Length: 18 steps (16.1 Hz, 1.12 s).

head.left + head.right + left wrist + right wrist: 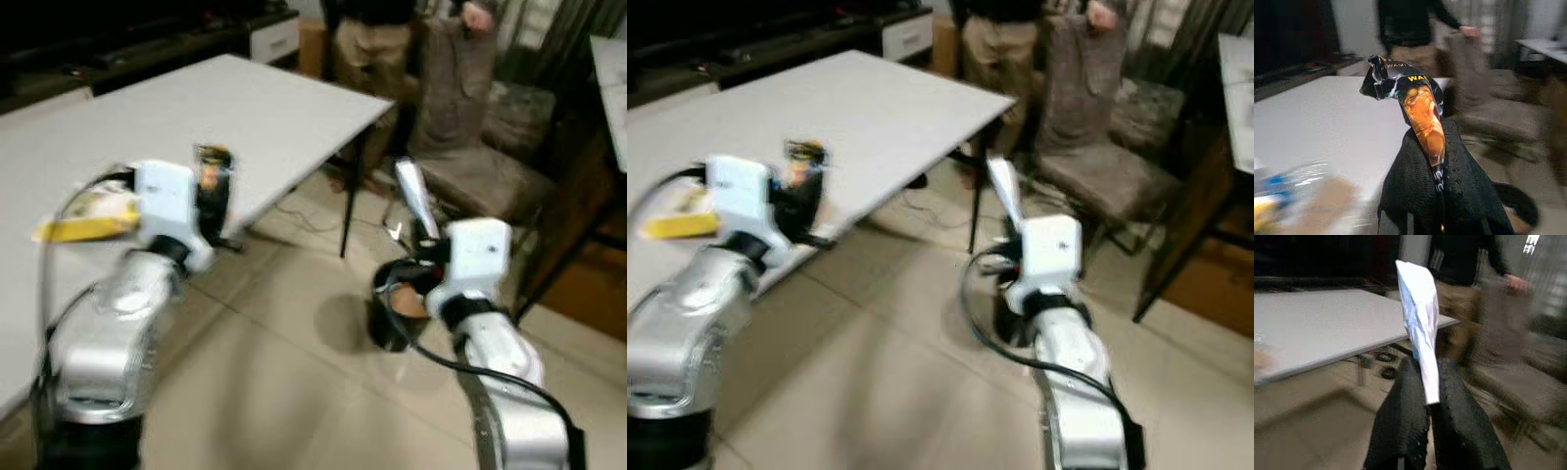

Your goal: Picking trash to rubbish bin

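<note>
Person (pixel 372 39) cut off above the chest; yellow packet (pixel 83 220) blurred.

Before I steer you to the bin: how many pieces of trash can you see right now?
3. A black-orange wrapper pinched in the left end effector, a white wrapper pinched in the right end effector, and a yellow packet on the table. The arms may hide more.

Left pincer (pixel 801 201) at our 10 o'clock over the white bench (pixel 872 108) edge, clamped on a dark orange wrapper (pixel 803 157). Yellow packet (pixel 681 225) at 9 o'clock. Right pincer (pixel 1014 245) near centre grips a white scrap (pixel 1004 196). Person (pixel 994 49) by chair (pixel 1097 147) at 1 o'clock.
</note>
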Motion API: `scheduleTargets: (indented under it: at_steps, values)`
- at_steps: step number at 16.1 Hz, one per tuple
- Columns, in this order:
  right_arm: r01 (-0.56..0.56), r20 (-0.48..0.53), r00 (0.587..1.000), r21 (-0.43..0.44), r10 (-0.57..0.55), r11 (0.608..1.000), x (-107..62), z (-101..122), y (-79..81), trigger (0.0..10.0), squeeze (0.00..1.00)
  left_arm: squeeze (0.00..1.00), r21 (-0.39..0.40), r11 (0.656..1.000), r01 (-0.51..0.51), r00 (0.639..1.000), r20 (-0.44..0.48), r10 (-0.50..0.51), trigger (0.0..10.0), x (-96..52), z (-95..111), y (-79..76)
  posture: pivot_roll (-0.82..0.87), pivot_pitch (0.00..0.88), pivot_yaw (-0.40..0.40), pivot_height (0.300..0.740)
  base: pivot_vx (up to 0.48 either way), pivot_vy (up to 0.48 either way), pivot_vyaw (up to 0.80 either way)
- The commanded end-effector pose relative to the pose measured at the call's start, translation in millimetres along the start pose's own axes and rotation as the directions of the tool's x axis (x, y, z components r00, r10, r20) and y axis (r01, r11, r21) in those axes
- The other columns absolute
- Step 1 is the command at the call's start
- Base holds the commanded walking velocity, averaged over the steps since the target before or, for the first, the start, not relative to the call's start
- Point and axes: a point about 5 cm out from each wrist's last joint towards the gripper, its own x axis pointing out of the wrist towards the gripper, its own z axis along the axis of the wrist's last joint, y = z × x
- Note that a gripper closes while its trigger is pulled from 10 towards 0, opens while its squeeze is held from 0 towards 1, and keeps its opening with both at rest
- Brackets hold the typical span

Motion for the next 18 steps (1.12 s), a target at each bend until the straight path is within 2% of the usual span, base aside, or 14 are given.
scheduleTargets:
  at_steps: [1,2,3,5,7,10,11,12,13,14,15,18]
  values:
    - [-0.011,-0.002,1.0,0.013,0.011,1.0,-0.2,0.9,3.6,10.0,0.0,0.0,0.011,1.0,-0.006,1.0,0.001,0.006,10.0,-1.2,2.2,3.5,-0.08,0.0,-0.002,0.74,0.0,-0.48,0.0]
    - [-0.007,-0.015,1.0,0.018,0.008,1.0,-0.7,-1.6,3.4,10.0,0.0,0.0,-0.004,1.0,0.007,1.0,-0.006,-0.007,10.0,-1.3,0.4,2.2,-0.08,0.0,-0.003,0.74,0.0,-0.48,0.0]
    - [0.005,-0.036,0.999,0.021,-0.004,1.0,-1.4,-5.5,1.8,10.0,0.0,0.0,-0.054,0.998,0.025,0.999,-0.034,-0.027,10.0,-1.7,-4.6,0.1,-0.08,0.0,-0.001,0.74,0.0,0.371,0.0]
    - [0.049,-0.085,0.995,0.028,-0.046,0.998,-3.4,-16.1,-4.5,10.0,0.0,0.0,-0.053,0.998,0.016,0.996,-0.082,-0.021,10.0,-2.8,-16.5,0.0,-0.09,0.0,0.0,0.74,0.0,0.48,0.0]
    - [0.067,-0.159,0.985,-0.005,-0.067,0.998,-6.0,-33.8,-12.9,10.0,0.0,0.0,-0.063,0.998,0.01,0.989,-0.146,-0.02,10.0,-5.9,-40.0,-2.3,-0.09,0.0,0.001,0.74,0.0,0.48,0.0]
    - [0.069,-0.2,0.977,-0.01,-0.069,0.998,-8.2,-44.5,-16.4,10.0,0.0,0.0,-0.076,0.997,0.033,0.978,-0.205,-0.048,10.0,-10.7,-58.5,-8.9,-0.09,0.0,-0.006,0.74,0.0,0.0,0.0]
    - [0.068,-0.22,0.973,-0.002,-0.067,0.998,-9.1,-50.6,-16.3,10.0,0.0,0.0,-0.058,0.997,0.041,0.976,-0.213,-0.053,10.0,-11.9,-63.5,-10.5,-0.08,0.0,-0.007,0.74,0.0,0.0,0.0]
    - [0.073,-0.25,0.966,0.002,-0.07,0.997,-10.5,-61.4,-16.6,10.0,0.0,0.0,-0.042,0.998,0.039,0.974,-0.22,-0.047,10.0,-13.4,-72.3,-12.9,-0.08,0.0,-0.008,0.74,0.0,0.0,-0.8]
    - [0.073,-0.25,0.966,0.002,-0.07,0.997,-10.5,-61.4,-16.6,10.0,0.0,0.0,-0.042,0.998,0.039,0.974,-0.22,-0.047,10.0,-13.4,-72.3,-12.9,-0.08,0.0,-0.008,0.74,0.0,0.0,-0.8]
    - [0.077,-0.282,0.956,-0.012,-0.077,0.997,-11.6,-77.9,-16.6,10.0,0.0,0.0,0.006,1.0,0.017,0.976,-0.217,-0.015,10.0,-14.0,-86.2,-14.1,-0.08,0.0,-0.006,0.74,0.0,0.0,-0.8]
    - [0.076,-0.291,0.953,-0.016,-0.078,0.997,-11.5,-82.6,-16.6,10.0,0.0,0.0,0.013,1.0,0.022,0.976,-0.217,-0.018,10.0,-14.1,-89.6,-14.9,-0.08,0.0,-0.006,0.74,0.0,0.0,-0.8]
    - [0.065,-0.304,0.95,-0.012,-0.065,0.998,-9.0,-89.6,-15.2,10.0,0.0,0.0,-0.054,0.998,0.045,0.978,-0.203,-0.055,10.0,-14.0,-93.0,-18.5,-0.08,0.0,-0.012,0.74,0.0,0.0,-0.8]
